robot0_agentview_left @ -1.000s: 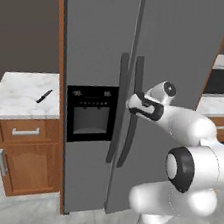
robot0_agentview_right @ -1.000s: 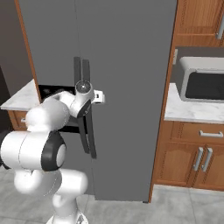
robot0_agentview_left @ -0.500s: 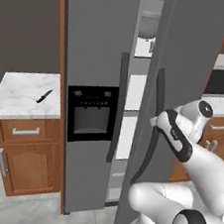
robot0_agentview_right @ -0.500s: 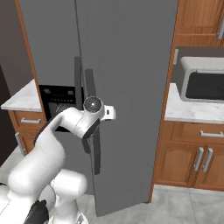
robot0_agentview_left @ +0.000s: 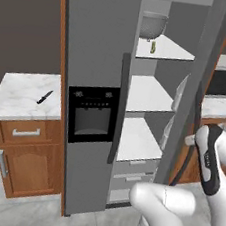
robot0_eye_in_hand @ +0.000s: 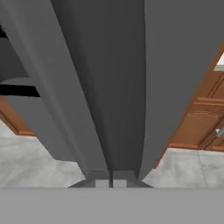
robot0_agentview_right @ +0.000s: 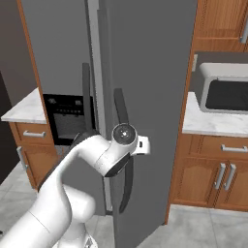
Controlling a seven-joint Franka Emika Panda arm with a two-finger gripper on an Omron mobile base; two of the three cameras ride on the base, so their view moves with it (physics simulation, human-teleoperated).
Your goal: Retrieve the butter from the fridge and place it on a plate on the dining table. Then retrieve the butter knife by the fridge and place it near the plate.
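The fridge [robot0_agentview_left: 94, 82] stood with its right door [robot0_agentview_right: 145, 97] swung open, baring white shelves [robot0_agentview_left: 147, 94] inside. On the top shelf the butter [robot0_agentview_left: 153, 47] stood upright, its long axis vertical, just below a grey bowl [robot0_agentview_left: 154, 24]. The gripper [robot0_eye_in_hand: 110, 181] was at the right door's dark handle [robot0_eye_in_hand: 116, 87]; its tips were at the base of the handle, though whether they truly pinched the handle could not be told. The butter knife [robot0_agentview_left: 44, 96] lay flat on the small marble-topped cabinet [robot0_agentview_left: 21, 98] left of the fridge, well apart from the arm, its long axis running diagonally, the far end toward the fridge. A microwave [robot0_agentview_right: 225, 92] sat on the counter to the right.
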